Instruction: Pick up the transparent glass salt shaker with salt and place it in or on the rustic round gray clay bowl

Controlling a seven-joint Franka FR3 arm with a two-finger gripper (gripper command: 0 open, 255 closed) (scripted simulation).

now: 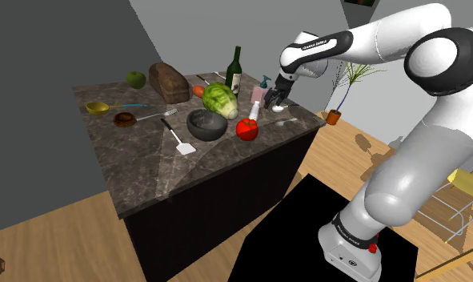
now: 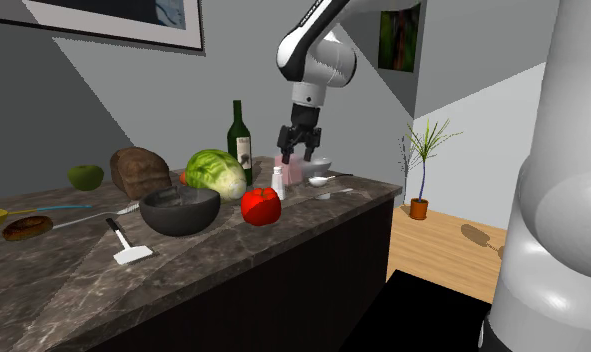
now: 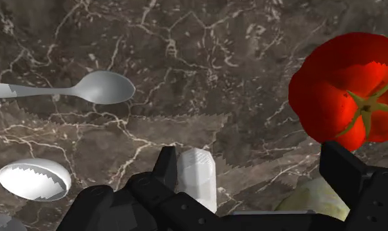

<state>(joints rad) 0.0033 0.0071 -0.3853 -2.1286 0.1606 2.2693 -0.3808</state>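
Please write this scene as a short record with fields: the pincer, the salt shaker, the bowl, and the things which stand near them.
pincer: open, above the counter, holding nothing
salt shaker: white, upright on the counter, just below the pincer, not clasped
bowl: dark grey, round, between the spatula and the tomato
tomato: red, between the bowl and the salt shaker
spoons: two, lying flat on the counter near the pincer
task state: salt shaker not yet lifted
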